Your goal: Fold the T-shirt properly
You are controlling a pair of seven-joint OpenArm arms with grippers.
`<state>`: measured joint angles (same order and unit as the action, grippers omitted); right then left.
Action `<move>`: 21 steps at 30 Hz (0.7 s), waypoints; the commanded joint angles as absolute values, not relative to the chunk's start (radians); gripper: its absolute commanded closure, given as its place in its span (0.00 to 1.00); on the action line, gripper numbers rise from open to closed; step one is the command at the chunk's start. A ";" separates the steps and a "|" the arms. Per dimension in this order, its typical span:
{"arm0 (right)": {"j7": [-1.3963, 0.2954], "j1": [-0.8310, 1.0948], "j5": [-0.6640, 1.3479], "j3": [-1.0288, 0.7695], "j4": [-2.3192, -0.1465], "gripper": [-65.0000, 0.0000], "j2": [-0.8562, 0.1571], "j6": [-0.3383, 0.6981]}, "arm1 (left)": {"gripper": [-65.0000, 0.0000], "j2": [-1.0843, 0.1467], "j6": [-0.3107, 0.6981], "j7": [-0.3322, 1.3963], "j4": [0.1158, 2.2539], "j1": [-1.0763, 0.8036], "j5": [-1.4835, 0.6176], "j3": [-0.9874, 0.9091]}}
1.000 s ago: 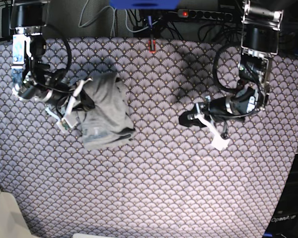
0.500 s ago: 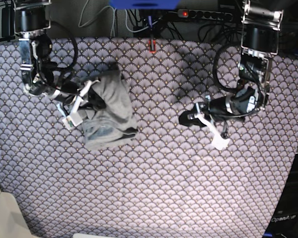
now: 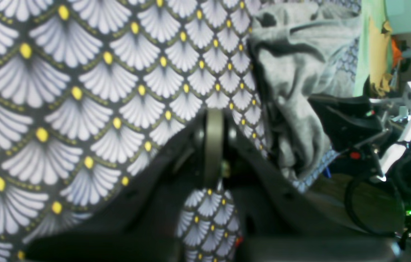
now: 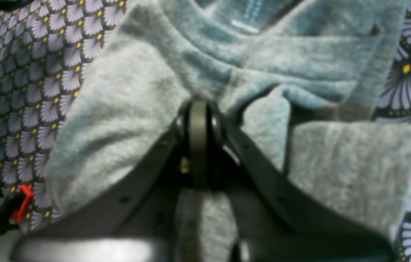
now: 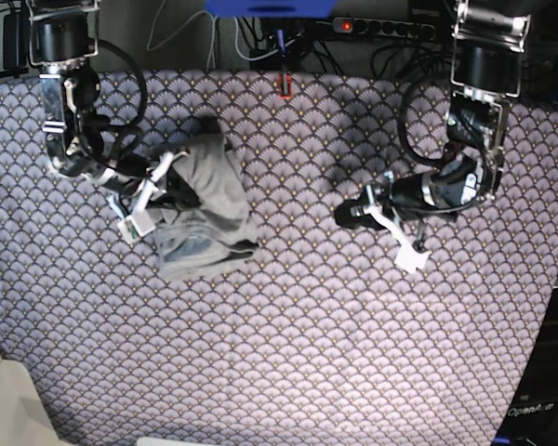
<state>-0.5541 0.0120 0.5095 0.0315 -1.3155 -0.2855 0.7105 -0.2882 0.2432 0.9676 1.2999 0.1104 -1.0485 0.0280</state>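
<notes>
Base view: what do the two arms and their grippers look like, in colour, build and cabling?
Both arms are black and silver metal, with black cables looping beside each. The left gripper and right gripper have dark, tapering fingers; a white plastic bracket juts from each wrist. In the wrist views the fingers look matte black with small screw holes. No legible markings.

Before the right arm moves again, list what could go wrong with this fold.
1. The T-shirt is a bunched, uneven bundle, not a flat rectangle; pressing on may only lock in the creases.
2. The right gripper has its fingers shut and buried in the fabric; pulling away could snag and drag the shirt open.
3. The left gripper sits shut over the patterned cloth, apart from the shirt, so nothing pins the other side.
</notes>
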 commanded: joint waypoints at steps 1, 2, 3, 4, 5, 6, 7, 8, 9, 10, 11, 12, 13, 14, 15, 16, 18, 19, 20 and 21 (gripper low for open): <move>-0.636 0.025 0.432 0.031 -1.305 0.99 -0.295 0.698 | 1.00 -0.298 0.254 0.957 1.319 0.124 -1.069 0.022; -0.636 0.025 0.432 0.030 -1.305 0.99 -0.295 0.698 | 1.00 -0.298 0.254 0.957 1.319 0.122 -1.067 0.022; -0.633 0.025 0.432 0.028 -1.305 0.99 -0.295 0.698 | 1.00 -0.298 0.254 0.955 1.319 0.117 -1.067 0.022; -0.627 0.027 0.432 0.028 -1.303 0.99 -0.295 0.698 | 1.00 -0.298 0.254 0.955 1.319 0.116 -1.067 0.022; -0.619 0.028 0.432 0.028 -1.302 1.00 -0.295 0.698 | 1.00 -0.298 0.254 0.955 1.319 0.114 -1.067 0.022; -0.615 0.028 0.432 0.028 -1.291 1.00 -0.295 0.698 | 1.00 -0.298 0.254 0.955 1.319 0.114 -1.067 0.022; -0.613 0.027 0.432 0.028 -1.277 1.00 -0.295 0.698 | 1.00 -0.298 0.254 0.955 1.319 0.114 -1.067 0.022; -0.611 0.025 0.432 0.028 -1.274 1.00 -0.297 0.698 | 1.00 -0.298 0.254 0.955 1.319 0.114 -1.069 0.022; -0.611 0.027 0.433 0.028 -1.276 1.00 -0.300 0.698 | 1.00 -0.298 0.254 0.955 1.319 0.114 -1.069 0.022; -0.611 0.027 0.433 0.028 -1.294 1.00 -0.303 0.698 | 1.00 -0.300 0.254 0.955 1.319 0.114 -1.069 0.022; -0.611 0.030 0.433 0.028 -1.317 1.00 -0.308 0.698 | 1.00 -0.300 0.254 0.957 1.319 0.114 -1.069 0.022; -0.611 0.039 0.433 0.027 -1.353 1.00 -0.321 0.698 | 1.00 -0.300 0.254 0.957 1.319 0.114 -1.069 0.022; -0.613 0.051 0.433 0.027 -1.402 1.00 -0.329 0.698 | 1.00 -0.298 0.254 0.958 1.319 0.114 -1.069 0.022; -0.616 0.061 0.433 0.027 -1.455 1.00 -0.332 0.698 | 1.00 -0.297 0.254 0.958 1.320 0.114 -1.069 0.024; -0.618 0.073 0.433 0.021 -1.508 1.00 -0.334 0.698 | 1.00 -0.295 0.254 0.958 1.325 0.114 -1.069 0.024; -0.619 0.087 0.433 0.002 -1.561 1.00 -0.340 0.698 | 1.00 -0.295 0.254 0.960 1.336 0.114 -1.069 0.024; -0.648 0.099 0.433 -0.030 -1.652 0.99 -0.341 0.698 | 1.00 -0.294 0.254 0.963 1.354 0.114 -1.069 0.025; -0.687 0.097 0.433 -0.047 -1.695 0.99 -0.341 0.698 | 1.00 -0.294 0.254 0.963 1.365 0.114 -1.069 0.025; -0.725 0.097 0.433 -0.062 -1.733 0.99 -0.340 0.698 | 1.00 -0.294 0.254 0.964 1.377 0.114 -1.070 0.024; -0.756 0.097 0.433 -0.077 -1.767 0.99 -0.340 0.698 | 1.00 -0.294 0.254 0.964 1.383 0.113 -1.070 0.024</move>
